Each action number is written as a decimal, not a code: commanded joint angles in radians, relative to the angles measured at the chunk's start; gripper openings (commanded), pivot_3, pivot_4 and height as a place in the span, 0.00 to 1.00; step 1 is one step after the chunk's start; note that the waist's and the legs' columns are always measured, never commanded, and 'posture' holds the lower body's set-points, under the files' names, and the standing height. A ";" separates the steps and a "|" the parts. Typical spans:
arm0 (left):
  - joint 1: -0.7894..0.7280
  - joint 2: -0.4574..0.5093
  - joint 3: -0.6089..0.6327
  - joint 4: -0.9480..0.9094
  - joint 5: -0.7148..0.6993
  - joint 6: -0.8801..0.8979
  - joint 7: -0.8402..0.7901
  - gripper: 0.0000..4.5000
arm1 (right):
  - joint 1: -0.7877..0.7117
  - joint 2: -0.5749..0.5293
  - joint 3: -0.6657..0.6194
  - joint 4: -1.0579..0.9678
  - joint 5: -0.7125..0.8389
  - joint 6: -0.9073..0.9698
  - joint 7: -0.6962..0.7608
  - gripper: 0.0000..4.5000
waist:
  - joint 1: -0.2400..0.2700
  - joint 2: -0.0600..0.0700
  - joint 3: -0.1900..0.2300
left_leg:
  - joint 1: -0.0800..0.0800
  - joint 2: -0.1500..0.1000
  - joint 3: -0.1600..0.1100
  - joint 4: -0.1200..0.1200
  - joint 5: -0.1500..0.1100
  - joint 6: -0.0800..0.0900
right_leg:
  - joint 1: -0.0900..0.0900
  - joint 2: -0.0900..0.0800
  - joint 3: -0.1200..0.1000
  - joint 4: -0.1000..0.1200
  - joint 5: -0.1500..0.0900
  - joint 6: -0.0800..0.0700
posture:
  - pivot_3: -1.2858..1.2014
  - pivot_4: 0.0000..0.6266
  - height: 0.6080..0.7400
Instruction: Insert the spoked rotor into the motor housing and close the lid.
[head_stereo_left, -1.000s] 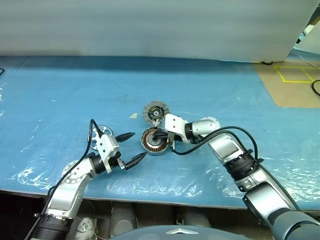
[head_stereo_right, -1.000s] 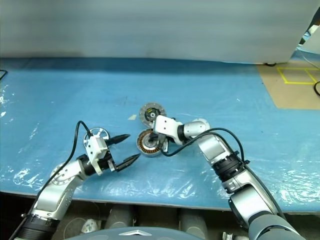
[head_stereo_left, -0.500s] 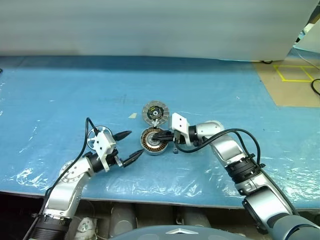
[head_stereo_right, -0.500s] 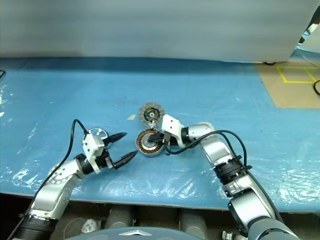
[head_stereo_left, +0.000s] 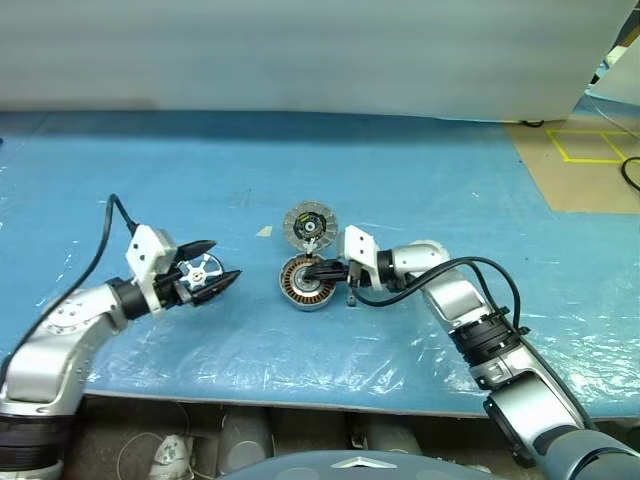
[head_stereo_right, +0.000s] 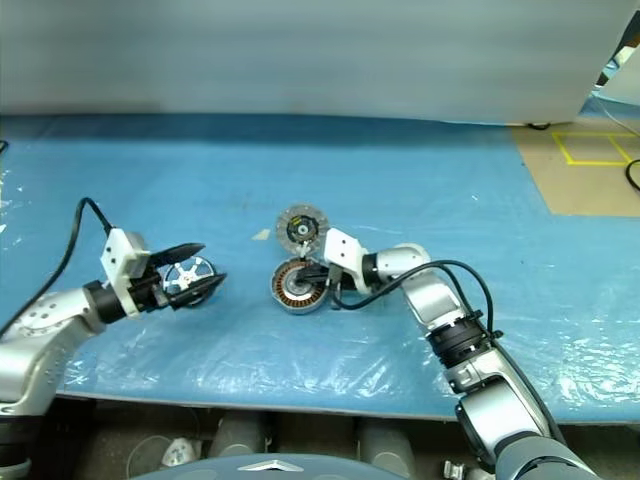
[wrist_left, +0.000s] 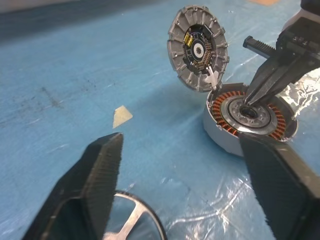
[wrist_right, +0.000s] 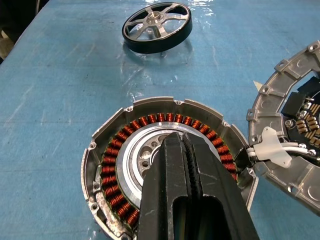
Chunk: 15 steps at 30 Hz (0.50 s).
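The spoked rotor (head_stereo_left: 200, 270) lies flat on the blue table, left of centre. My left gripper (head_stereo_left: 227, 260) hovers at it, fingers open, one on each side of the wheel in the eye views and neither seen touching it. The left wrist view shows the rotor's rim (wrist_left: 137, 220) low between those fingers. The motor housing (head_stereo_left: 307, 282) sits mid-table, copper windings up. My right gripper (wrist_right: 177, 137) is shut, its tips down in the housing's dark centre. The lid (head_stereo_left: 310, 222) leans tilted against the housing's far rim, joined to it by a white wire.
A small beige scrap (head_stereo_left: 266, 231) lies left of the lid. Wrinkled clear film covers the blue table near its front edge (head_stereo_left: 330, 405). Tan floor with yellow tape (head_stereo_left: 590, 150) lies past the table's right end.
My left arm swung out to the left and rose, so its gripper now points right across the rotor, fingers somewhat narrower. The rotor, housing and lid stayed put; my right gripper tilted a little, its tips still at the housing's centre.
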 joint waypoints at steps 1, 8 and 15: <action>0.017 0.077 0.058 -0.008 0.004 0.003 -0.061 0.57 | 0.003 0.017 0.000 -0.014 0.002 -0.008 -0.016 0.00 | 0.000 0.000 0.000 | 0.000 0.000 0.000 0.000 0.000 0.000 | 0.000 0.000 0.000 0.000 0.000 0.000 | 0.52 0.24 1.00; 0.013 0.194 0.072 0.058 0.059 -0.048 -0.179 0.49 | 0.022 0.046 0.004 -0.016 0.000 -0.009 -0.043 0.00 | 0.000 0.000 0.000 | 0.000 0.000 0.000 -0.001 0.000 -0.001 | 0.000 0.000 0.000 -0.001 0.000 0.000 | 0.52 0.24 1.00; 0.000 0.254 -0.003 0.164 0.225 -0.226 -0.261 0.49 | 0.057 0.093 0.020 -0.018 -0.011 -0.018 -0.085 0.00 | 0.000 0.000 0.000 | 0.000 0.000 0.000 -0.001 0.001 -0.001 | 0.000 0.000 0.000 -0.001 0.000 0.000 | 0.52 0.24 1.00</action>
